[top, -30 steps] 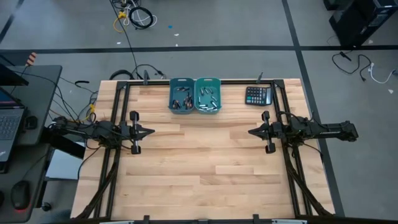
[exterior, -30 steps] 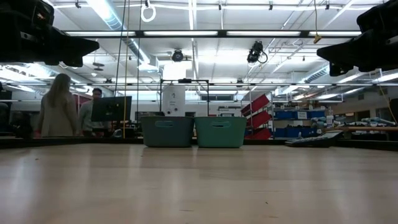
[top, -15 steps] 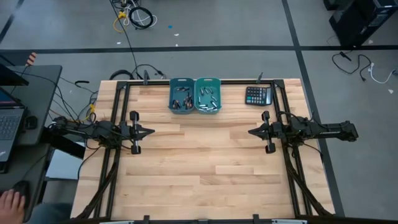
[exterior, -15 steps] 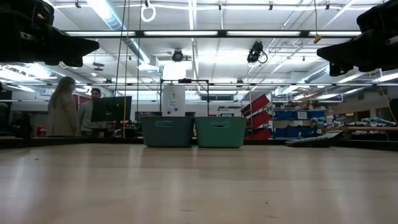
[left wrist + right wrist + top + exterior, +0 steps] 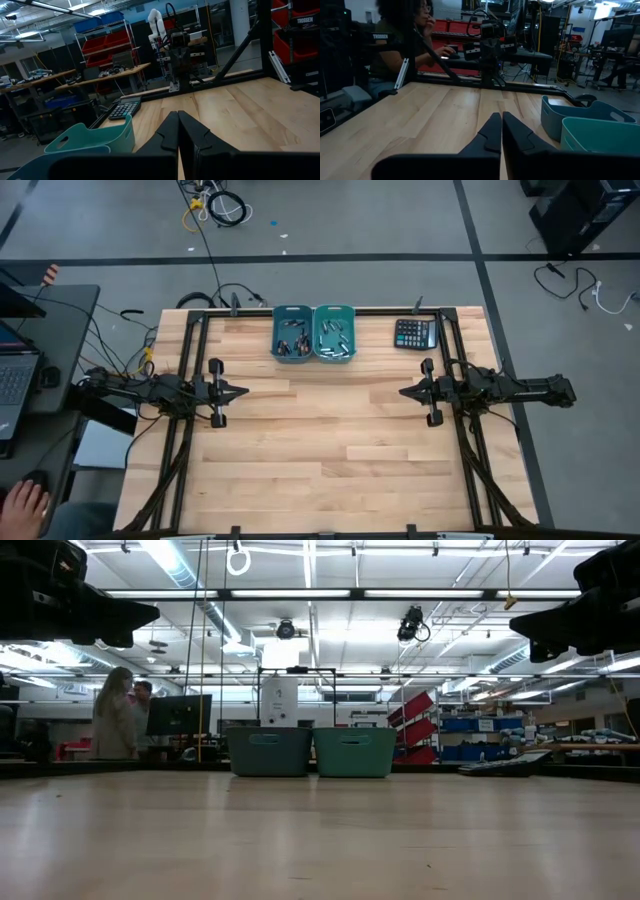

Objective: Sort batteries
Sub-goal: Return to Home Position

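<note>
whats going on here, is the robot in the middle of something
Nothing is being handled right now. The left gripper and right gripper hang over the table near its sides, facing each other, jaws shut and empty. The dark batteries lie in the bluish bin and the silvery batteries in the teal bin, side by side at the far edge. A calculator lies near the far right corner.
</note>
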